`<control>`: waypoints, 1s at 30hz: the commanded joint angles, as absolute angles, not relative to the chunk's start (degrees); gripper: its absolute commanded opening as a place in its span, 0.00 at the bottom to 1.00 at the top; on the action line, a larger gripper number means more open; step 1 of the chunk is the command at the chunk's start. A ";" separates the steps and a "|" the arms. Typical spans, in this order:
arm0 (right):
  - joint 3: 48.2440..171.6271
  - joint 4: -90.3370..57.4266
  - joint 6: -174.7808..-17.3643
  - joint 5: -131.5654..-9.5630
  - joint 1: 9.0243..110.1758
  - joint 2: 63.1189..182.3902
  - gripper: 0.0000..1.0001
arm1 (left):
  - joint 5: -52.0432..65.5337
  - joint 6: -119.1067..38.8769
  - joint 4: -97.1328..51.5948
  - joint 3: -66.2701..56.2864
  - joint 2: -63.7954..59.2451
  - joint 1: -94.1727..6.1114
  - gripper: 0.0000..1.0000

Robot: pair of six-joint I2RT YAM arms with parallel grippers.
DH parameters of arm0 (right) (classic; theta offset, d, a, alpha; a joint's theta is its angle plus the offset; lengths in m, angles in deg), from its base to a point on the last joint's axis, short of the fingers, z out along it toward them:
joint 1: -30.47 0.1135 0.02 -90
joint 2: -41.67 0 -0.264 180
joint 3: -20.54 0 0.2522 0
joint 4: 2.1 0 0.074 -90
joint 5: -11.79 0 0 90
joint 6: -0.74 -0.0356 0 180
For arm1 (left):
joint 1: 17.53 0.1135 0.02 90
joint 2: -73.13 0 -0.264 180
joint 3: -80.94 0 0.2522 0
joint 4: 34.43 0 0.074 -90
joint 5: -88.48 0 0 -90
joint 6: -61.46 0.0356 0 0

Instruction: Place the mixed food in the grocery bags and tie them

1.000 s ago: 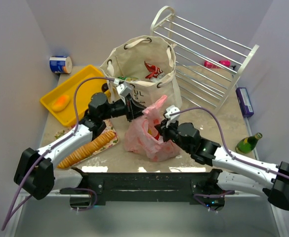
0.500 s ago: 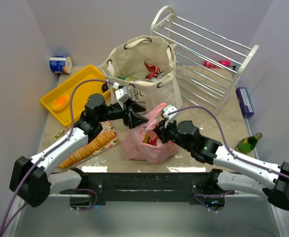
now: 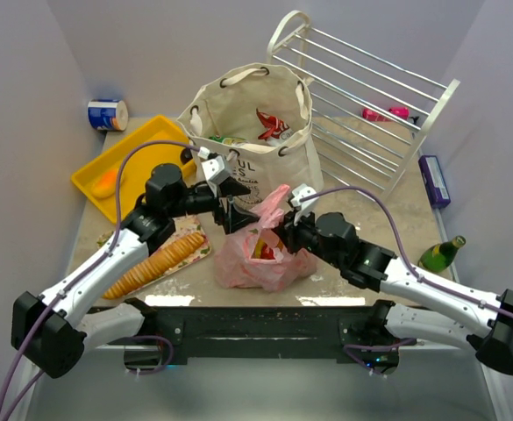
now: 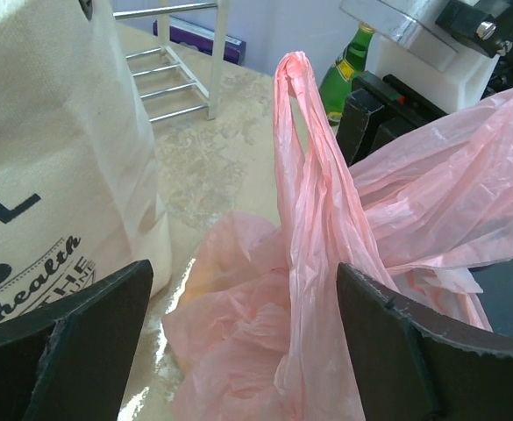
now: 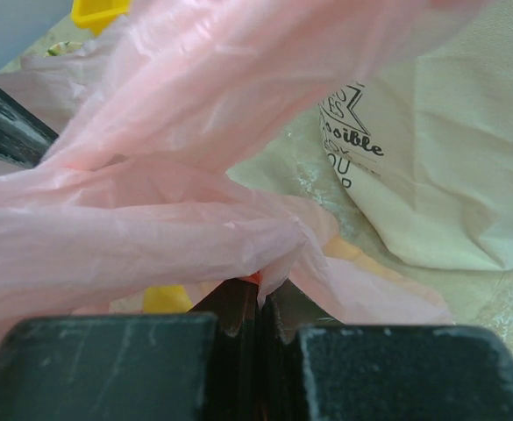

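Now: pink bag pinched from one side only

Right jaws are pressed together on a twisted fold of the pink plastic bag (image 3: 258, 259), which sits on the bench (image 3: 418, 215) just beside the canvas tote (image 3: 256, 105). Left jaws stand spread wide, straddling the bag's upright handle loop (image 4: 304, 132).

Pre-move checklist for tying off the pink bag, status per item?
1. Anchor grip, right tool shut on pink bag: ok.
2. Free arm, left tool open: ok.
3. Target, handle loop upright between the left tool's fingers: ok.
4. Clearance, left tool apart from canvas tote: cannot tell; the tote sits close beside one finger.
5. Knot in pink bag: not ok, none visible.
6. Contents fully inside: cannot tell; only yellow and red shapes show through the plastic.
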State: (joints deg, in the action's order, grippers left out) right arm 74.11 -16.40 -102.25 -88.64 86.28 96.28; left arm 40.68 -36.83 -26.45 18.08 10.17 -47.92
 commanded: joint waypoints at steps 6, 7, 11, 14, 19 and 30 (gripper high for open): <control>79.65 -15.68 -102.18 -86.73 86.20 98.71 0.00 | 39.01 -26.97 -11.98 8.21 10.73 -47.85 0.99; 80.09 -16.90 -102.18 -86.56 86.20 98.98 0.00 | 38.13 -25.39 -10.75 7.16 10.64 -47.77 1.00; 81.41 -17.70 -101.57 -86.12 86.20 100.29 0.00 | 36.28 -21.69 -2.85 4.52 11.08 -47.85 1.00; 82.03 -17.88 -101.39 -86.29 86.20 100.56 0.00 | 33.47 -19.84 0.77 3.28 11.87 -47.85 1.00; 82.38 -18.32 -101.39 -86.73 86.20 101.00 0.00 | 24.43 -21.58 1.92 3.63 14.76 -47.77 1.00; 85.10 -21.30 -98.40 -85.76 86.20 104.95 0.00 | 28.35 -22.73 6.49 2.14 16.45 -47.85 1.00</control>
